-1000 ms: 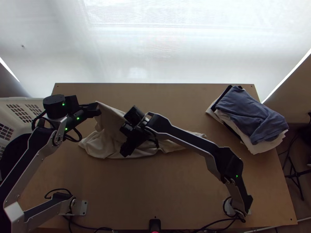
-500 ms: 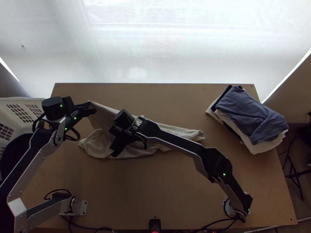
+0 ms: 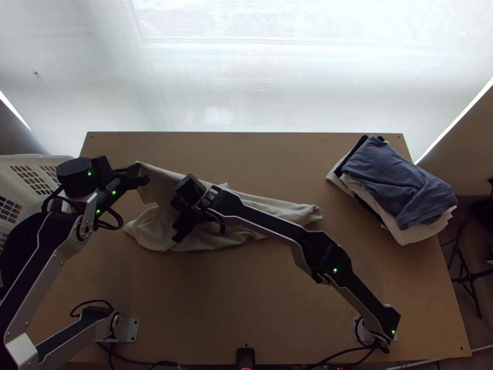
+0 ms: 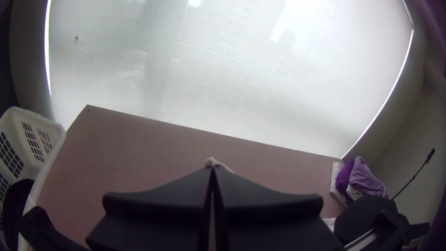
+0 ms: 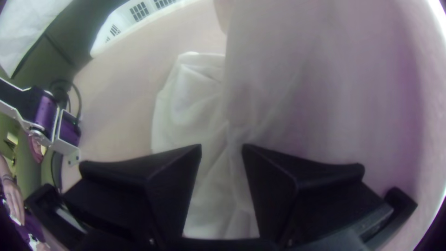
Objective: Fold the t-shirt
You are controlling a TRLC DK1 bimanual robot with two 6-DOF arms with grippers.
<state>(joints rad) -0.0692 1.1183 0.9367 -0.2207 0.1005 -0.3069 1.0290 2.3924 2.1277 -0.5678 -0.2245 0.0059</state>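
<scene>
The light wooden table (image 3: 246, 296) is bordered at its far edge by a pale, lit blind (image 3: 246, 86), and beyond its left edge a white plastic basket with slotted walls (image 3: 18, 161) is placed. By the right edge a pile of blue-grey, white and black clothes (image 3: 400, 185) is laid. Between this pile and the cream-coloured cloth t-shirt (image 3: 148, 234) a strip of bare wood is left, and a wider one is found between the t-shirt and the near edge. The t-shirt is seen on the left and middle part of the table, loosely bunched, with one corner raised. This corner is held by the left hand (image 3: 140, 175), whose fingers are pressed almost together in the left wrist view. The right hand (image 3: 179, 235) is placed over the t-shirt with its fingers well apart, and nothing is gripped by it; whether the cloth is touched cannot be told. The middle of the t-shirt is partly covered by the right arm (image 3: 271, 221). It cannot be told which part of the garment is pinched. The left arm (image 3: 46, 265) and the basket are cut off at the top view's left side.
</scene>
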